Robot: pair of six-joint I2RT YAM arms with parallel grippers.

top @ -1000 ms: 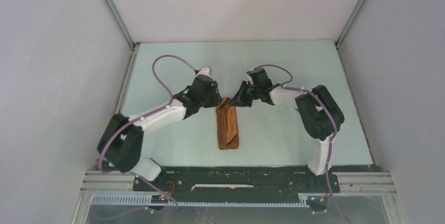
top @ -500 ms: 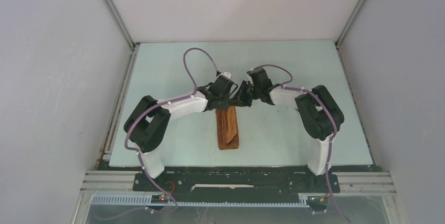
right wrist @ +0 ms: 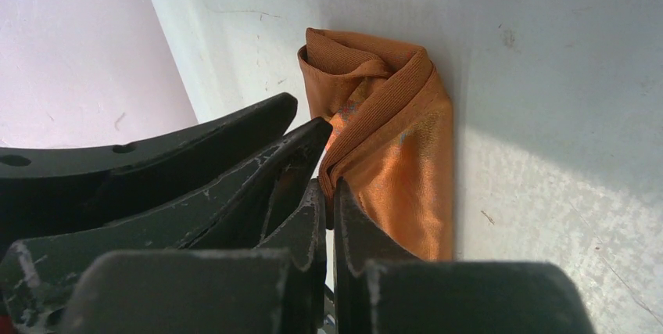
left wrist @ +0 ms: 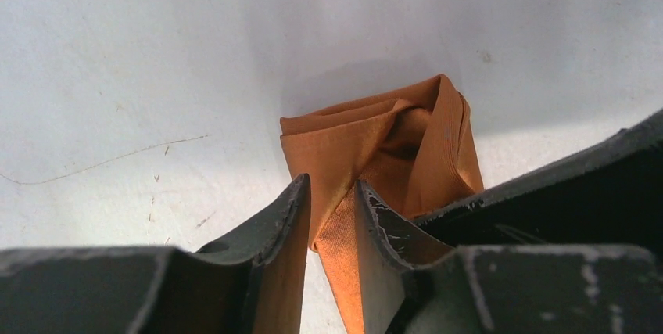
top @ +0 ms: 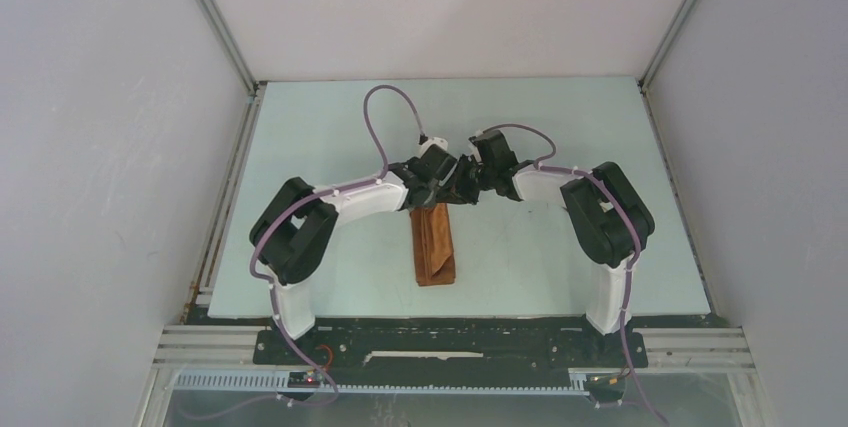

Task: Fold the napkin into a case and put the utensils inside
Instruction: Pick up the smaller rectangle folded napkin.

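The napkin (top: 433, 247) sat mid-frame on the table (top: 320, 137) in the top view, already a narrow strip, with both claws crowded at its upper end. The left claw (left wrist: 331, 187) was nearly closed with no cloth layer pinched between yet. The right claw (right wrist: 328, 189) looked clamped on the folded edge. I'd peel one layer up gently so the whole strip doesn't drag. Couldn't spot the utensils anywhere, and the arms hid that end from above.

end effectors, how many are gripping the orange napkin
1. The left end effector is still closing at the far end of the napkin. The right end effector is closed on that same end, right beside it. None hidden.
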